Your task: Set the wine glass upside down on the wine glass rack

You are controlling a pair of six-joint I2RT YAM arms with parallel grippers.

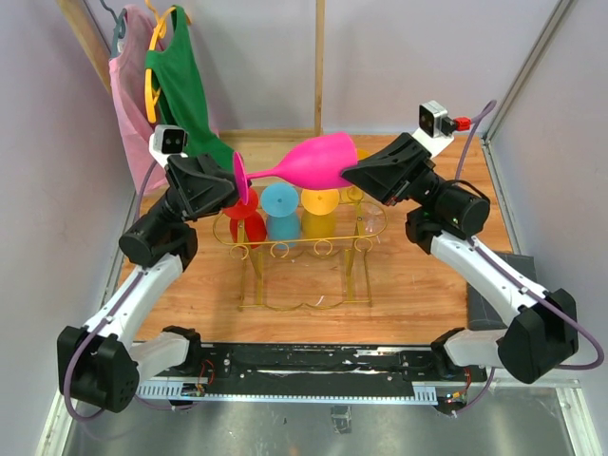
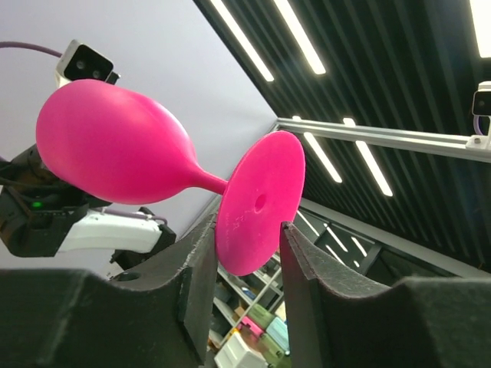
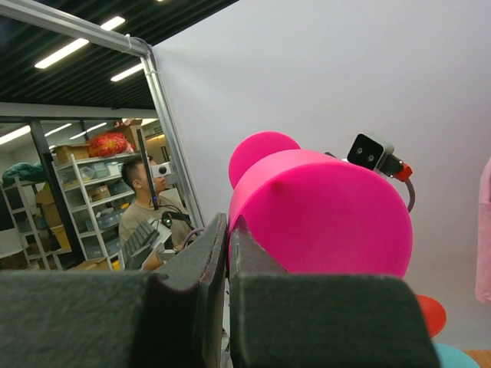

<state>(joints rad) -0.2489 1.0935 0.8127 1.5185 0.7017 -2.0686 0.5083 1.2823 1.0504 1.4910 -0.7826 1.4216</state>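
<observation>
The wine glass point(image 1: 318, 160), bright pink and opaque, is held on its side in the air above the wine glass rack point(image 1: 323, 248). Its foot is turned to the left and its bowl to the right.

The bowl's mouth is met by the right gripper point(image 1: 351, 176). In the right wrist view point(image 3: 229, 222) the jaws are seen pressed almost together at the rim of the glass point(image 3: 322, 215), so that the thin wall appears to be pinched between them.

The foot is flanked by the left gripper point(image 1: 236, 185). In the left wrist view point(image 2: 247, 226) the jaws are seen part-spread, with the lower edge of the foot disc of the glass point(image 2: 115, 142) set between them and a finger point(image 2: 201, 268) close at each side. Whether the disc is actually squeezed cannot be told.

The gold wire rack is stood on the wooden worktop point(image 1: 418, 285), near its middle. Three more glasses are hung upside down in it: a red glass point(image 1: 245, 217) at the left, a blue glass point(image 1: 281, 211) beside it and a yellow glass point(image 1: 319, 211) to the right. The pink glass is kept apart from the rack, above these three.

At the far left a green garment point(image 1: 180, 85) and a pink garment point(image 1: 128, 90) are hung on hangers.
</observation>
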